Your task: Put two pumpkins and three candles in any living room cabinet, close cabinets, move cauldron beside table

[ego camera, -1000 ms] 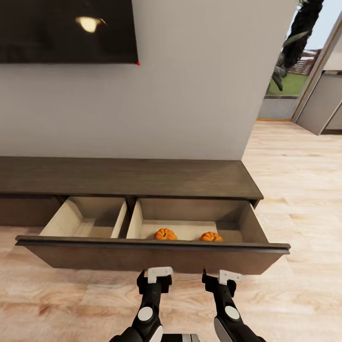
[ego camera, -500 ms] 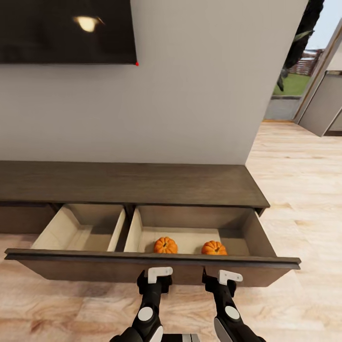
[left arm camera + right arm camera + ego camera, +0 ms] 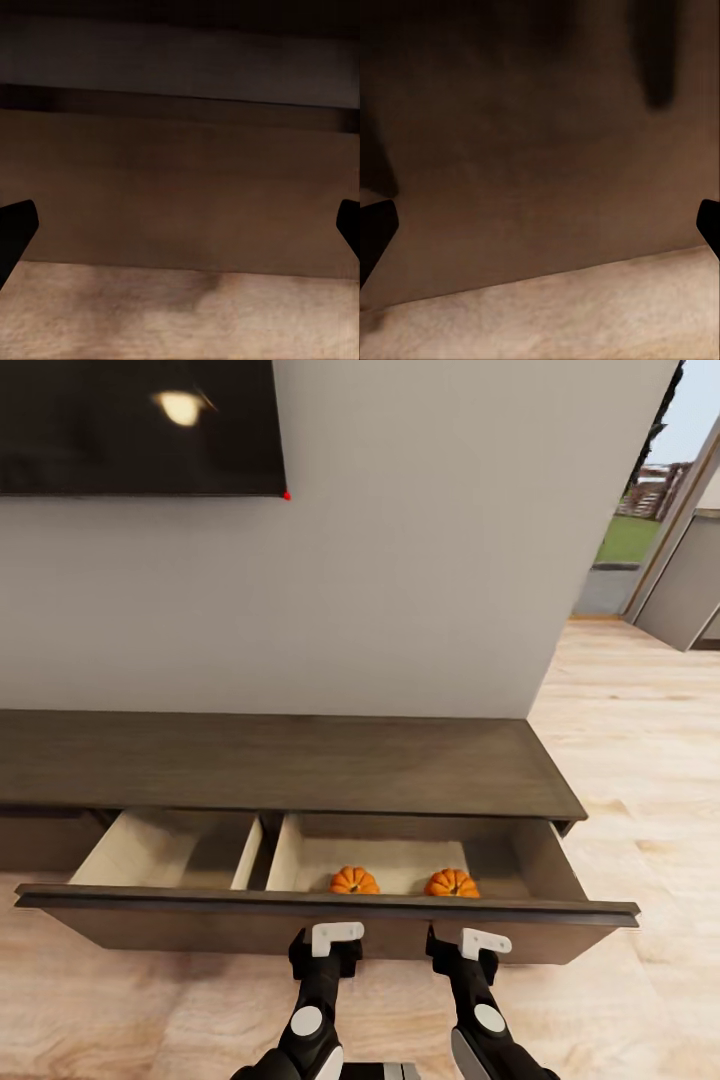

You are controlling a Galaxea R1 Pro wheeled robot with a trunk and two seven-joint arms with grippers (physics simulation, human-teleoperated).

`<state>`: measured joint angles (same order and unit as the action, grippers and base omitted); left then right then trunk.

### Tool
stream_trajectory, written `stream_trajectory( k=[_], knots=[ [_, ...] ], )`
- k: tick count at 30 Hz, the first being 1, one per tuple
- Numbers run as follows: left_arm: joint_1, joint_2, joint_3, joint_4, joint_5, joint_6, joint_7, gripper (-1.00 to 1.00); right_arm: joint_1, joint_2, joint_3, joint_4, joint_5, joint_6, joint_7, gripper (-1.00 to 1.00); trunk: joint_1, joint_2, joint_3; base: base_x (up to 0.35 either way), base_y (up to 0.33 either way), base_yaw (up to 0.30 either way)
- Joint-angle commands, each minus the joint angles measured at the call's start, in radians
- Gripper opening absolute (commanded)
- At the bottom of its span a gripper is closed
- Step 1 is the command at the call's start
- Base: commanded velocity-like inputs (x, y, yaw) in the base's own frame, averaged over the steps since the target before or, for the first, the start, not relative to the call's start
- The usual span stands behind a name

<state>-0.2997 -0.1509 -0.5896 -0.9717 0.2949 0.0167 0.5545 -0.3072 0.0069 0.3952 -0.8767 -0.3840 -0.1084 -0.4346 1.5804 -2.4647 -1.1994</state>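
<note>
**Pumpkins sit in the open drawer**

Nearest the robot, the left tool (image 3: pixel 336 937) and right tool (image 3: pixel 484 942) hang empty, jaws spread, just before the drawer front (image 3: pixel 320 928). Beyond it, two pumpkins (image 3: pixel 354 880) (image 3: pixel 451 883), orange and ribbed, rest inside the cabinet (image 3: pixel 290 765). They look light, rigid and smooth; gripping across the ribs seems best.

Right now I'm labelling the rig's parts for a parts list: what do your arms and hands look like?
Both arms are glossy black, each with a round white disc on the forearm. The left hand and right hand each carry a small white bracket on a black block. In the wrist views the fingertips are plain black wedges at the picture's edges. I see no cables or lettering.
</note>
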Motion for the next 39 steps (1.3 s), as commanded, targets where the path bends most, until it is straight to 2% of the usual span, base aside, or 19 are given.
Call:
stream_trajectory(
  k=[1,17,39],
  knots=[
    [-0.001,0.001,-0.004,-0.001,0.006,0.002,0.007,1.0,-0.001,0.0,0.005,-0.001,-0.004,-0.007,-0.003,1.0,0.0,0.0,-0.001,0.329,0.074,0.0],
    [-0.001,0.001,-0.006,-0.001,0.006,0.002,0.007,1.0,-0.001,0.001,0.005,-0.001,-0.004,-0.007,-0.003,1.0,0.0,0.0,-0.001,0.257,0.026,0.0],
    [-0.001,0.001,-0.006,-0.001,0.006,0.002,0.007,1.0,-0.001,0.001,0.005,-0.002,-0.004,-0.007,-0.003,1.0,0.0,0.0,-0.001,0.141,-0.005,0.0]
  ],
)
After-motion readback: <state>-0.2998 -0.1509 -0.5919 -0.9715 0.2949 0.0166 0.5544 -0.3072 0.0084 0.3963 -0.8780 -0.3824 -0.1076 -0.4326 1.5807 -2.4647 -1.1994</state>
